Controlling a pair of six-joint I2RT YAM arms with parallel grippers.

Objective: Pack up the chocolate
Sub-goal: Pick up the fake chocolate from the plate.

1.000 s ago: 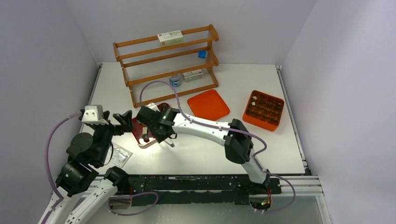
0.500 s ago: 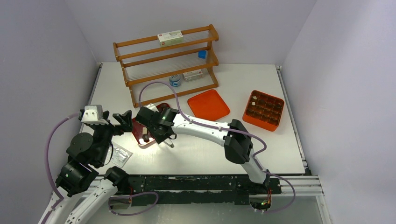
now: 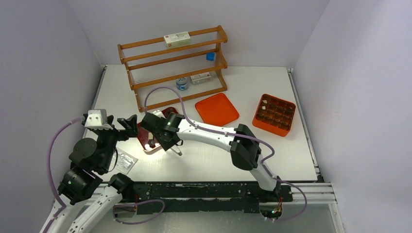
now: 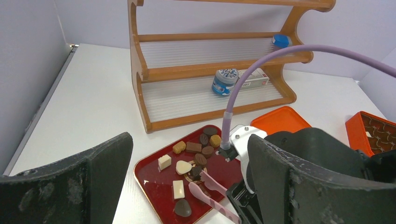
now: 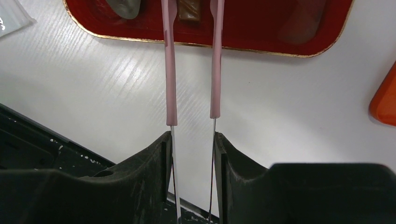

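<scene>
Dark red square tray with gold rim [image 4: 152, 179] sat near the white table's [image 3: 218, 155] left edge. The brown wooden slatted rack [image 3: 172, 68] stood just beyond the tray. There was bare table right of the tray up to the flat orange plastic lid [image 3: 217, 108], and the orange compartment box [image 3: 274, 114] was well beyond that. A crumpled clear wrapper [image 3: 124, 161] lay left of the tray.

In the top view the right arm covered most of the tray, so its contents were unreadable there. The right wrist view cut off the tray's far side and the tong tips.

Most of the small dark brown, light brown and cream-white chocolate pieces [image 4: 193, 147] lay on the tray, but two cream-white ones were in the orange compartment box.

The right gripper [image 5: 192, 137] was clamped on the pink-sleeved metal tongs [image 5: 169, 70], whose arms stood apart and reached over the tray's near rim. One brown piece showed between them; contact unclear. The left gripper [image 4: 190, 142] was spread wide and held nothing, on the near-left side of the tray.
</scene>
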